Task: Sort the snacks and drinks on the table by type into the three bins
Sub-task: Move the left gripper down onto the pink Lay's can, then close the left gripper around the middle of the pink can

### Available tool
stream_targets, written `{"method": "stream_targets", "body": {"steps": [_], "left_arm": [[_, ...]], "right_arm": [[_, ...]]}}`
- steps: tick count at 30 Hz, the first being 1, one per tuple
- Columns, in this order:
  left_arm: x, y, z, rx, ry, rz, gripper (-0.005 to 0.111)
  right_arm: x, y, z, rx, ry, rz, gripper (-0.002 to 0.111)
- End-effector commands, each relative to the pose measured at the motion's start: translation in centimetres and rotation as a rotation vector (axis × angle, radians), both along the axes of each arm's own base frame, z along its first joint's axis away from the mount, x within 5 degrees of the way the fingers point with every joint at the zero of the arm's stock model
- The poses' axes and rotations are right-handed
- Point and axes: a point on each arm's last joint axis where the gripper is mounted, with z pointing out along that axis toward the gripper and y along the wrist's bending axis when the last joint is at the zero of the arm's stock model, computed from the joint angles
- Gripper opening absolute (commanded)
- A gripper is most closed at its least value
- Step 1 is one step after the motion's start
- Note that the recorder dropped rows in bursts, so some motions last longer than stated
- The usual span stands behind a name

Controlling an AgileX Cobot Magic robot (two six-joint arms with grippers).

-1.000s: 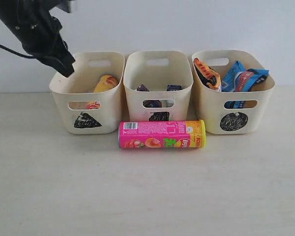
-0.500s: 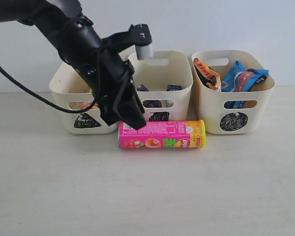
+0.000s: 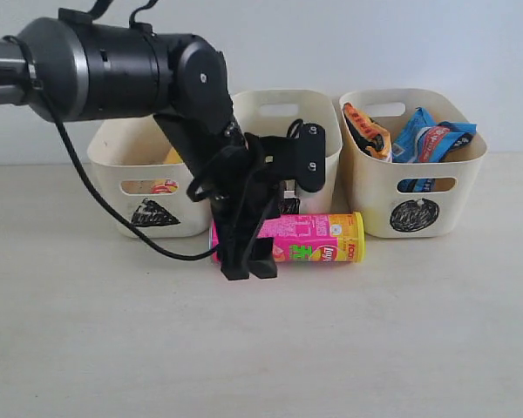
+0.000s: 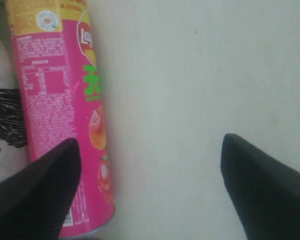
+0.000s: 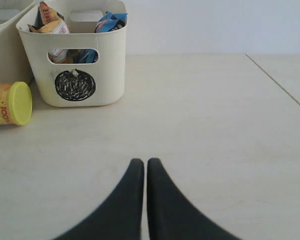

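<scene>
The pink chip tube (image 3: 318, 238) lies on its side on the table (image 3: 401, 331) in front of the square bin (image 3: 283, 113), yellow lid to the right. My left gripper (image 3: 248, 261) is open and low over the tube's left end. In the left wrist view one fingertip (image 4: 37, 192) overlaps the pink chip tube (image 4: 60, 100), the other stands over bare table. The triangle bin (image 3: 126, 170) holds the yellow chip tube (image 3: 165, 185). The circle bin (image 3: 414, 174) holds orange and blue packets (image 3: 431, 139). My right gripper (image 5: 146, 162) is shut and empty over the table.
The left arm hides the purple boxes in the square bin. The right wrist view shows the circle bin (image 5: 75, 50), the pink tube's yellow lid (image 5: 17, 102) and a seam in the table (image 5: 280, 80) off to one side.
My left arm has swung from above the triangle bin down to the pink tube's left end. The tube and bins have not moved.
</scene>
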Motion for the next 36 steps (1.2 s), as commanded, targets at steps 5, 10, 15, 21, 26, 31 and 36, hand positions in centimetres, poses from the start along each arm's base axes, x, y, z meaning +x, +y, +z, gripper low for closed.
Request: {"method": "stream_targets", "body": {"steps": [5, 10, 15, 21, 26, 31, 36], "left_arm": [[1.0, -0.9, -3.3, 0.000, -0.037, 0.052, 0.091], [2.5, -1.5, -4.1, -0.080, -0.133, 0.158, 0.091], [2.8, -1.6, -5.3, -0.059, -0.147, 0.141, 0.091], [3.0, -1.5, -6.3, -0.028, -0.146, 0.127, 0.091], [3.1, -1.6, -7.6, -0.015, -0.134, 0.124, 0.091], [3.3, -1.8, -8.9, -0.021, -0.141, 0.123, 0.091], [3.5, -2.0, -9.3, -0.033, -0.153, 0.124, 0.091]], "right_arm": [[0.0, 0.0, -0.1, 0.000, -0.005, 0.001, 0.000], [0.0, 0.0, -0.1, 0.000, -0.005, 0.001, 0.000], [0.0, 0.0, -0.1, 0.000, -0.005, 0.001, 0.000], [0.0, 0.0, -0.1, 0.000, -0.005, 0.001, 0.000], [0.0, 0.0, -0.1, 0.000, -0.005, 0.001, 0.000], [0.0, 0.0, -0.1, 0.000, -0.005, 0.001, 0.000], [0.0, 0.0, 0.0, 0.000, -0.009, 0.001, 0.000]]}}
